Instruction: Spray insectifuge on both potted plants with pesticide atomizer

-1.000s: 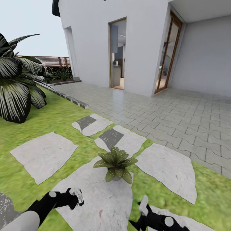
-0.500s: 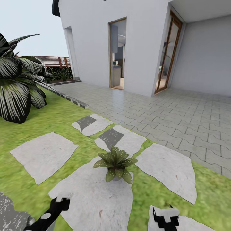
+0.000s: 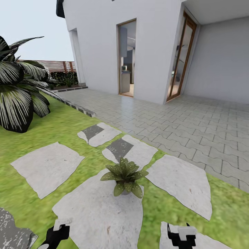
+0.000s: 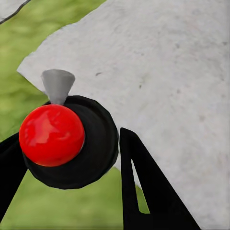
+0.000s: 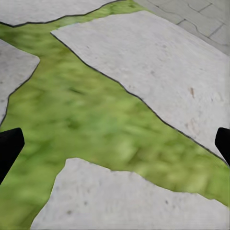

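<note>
Pesticide atomizer point(image 4: 67, 143) first: in the left wrist view it's a round dark body seen end-on, with a shiny red ball on top and a little grey cone nozzle. It sits right between the two black fingers of the left end effector point(image 3: 57, 233). Looks clamped on it to me, though there's a sliver of pale stone showing beside one finger, so I can't swear to contact on both sides.

What changed: over the last second both arms pulled back and down toward the bottom edge of the head view. The camera itself hasn't budged. My guess is it's re-posing the bottle before aiming, not spraying yet.

The small potted plant with pointed green leaves in a tiny grey pot point(image 3: 125, 174) hasn't moved. It's on the big pale stepping stone point(image 3: 100, 207), a bit ahead of both arms.

The right end effector point(image 3: 180, 232) is spread wide over grass and stone, holding nothing.
</note>
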You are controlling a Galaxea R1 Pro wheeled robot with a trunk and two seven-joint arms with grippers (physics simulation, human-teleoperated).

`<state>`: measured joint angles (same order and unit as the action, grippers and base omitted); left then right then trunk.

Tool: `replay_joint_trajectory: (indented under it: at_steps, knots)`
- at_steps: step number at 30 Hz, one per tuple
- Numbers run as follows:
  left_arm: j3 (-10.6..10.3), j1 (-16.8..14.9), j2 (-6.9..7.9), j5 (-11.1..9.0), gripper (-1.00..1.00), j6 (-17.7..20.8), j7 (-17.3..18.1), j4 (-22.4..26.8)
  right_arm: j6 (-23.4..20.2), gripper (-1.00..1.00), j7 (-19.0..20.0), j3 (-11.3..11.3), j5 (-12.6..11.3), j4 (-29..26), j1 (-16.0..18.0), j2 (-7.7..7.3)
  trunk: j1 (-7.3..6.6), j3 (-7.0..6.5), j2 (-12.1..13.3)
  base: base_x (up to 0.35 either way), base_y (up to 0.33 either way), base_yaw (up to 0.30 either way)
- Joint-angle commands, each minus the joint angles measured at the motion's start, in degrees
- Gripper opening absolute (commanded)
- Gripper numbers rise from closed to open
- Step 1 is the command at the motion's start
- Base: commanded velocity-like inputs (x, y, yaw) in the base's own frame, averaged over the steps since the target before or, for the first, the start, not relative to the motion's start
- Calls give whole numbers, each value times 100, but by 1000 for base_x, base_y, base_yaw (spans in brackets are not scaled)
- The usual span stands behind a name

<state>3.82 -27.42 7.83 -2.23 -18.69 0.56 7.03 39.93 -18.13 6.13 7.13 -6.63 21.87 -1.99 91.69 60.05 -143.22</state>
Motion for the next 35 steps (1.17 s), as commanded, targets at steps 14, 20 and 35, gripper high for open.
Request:
replay_joint_trajectory:
  at_steps: [14, 20, 35]
  knots:
    - [23, 69, 17, -32, -100, -25, 14, 0, -28, 100, -50, 46, 17, 520, -67, 30, -1, 5, -2, 0, 0, 0]
    - [23, 70, 17, -32, -100, -29, 14, 7, -29, 100, -50, 46, 17, 523, -86, 25, -1, 5, -2, 0, 0, 0]
    - [-44, 70, -55, 2, -100, -38, 22, 114, -29, 100, -50, 46, 17, 523, -86, 25, -1, 5, -2, 0, 0, 0]
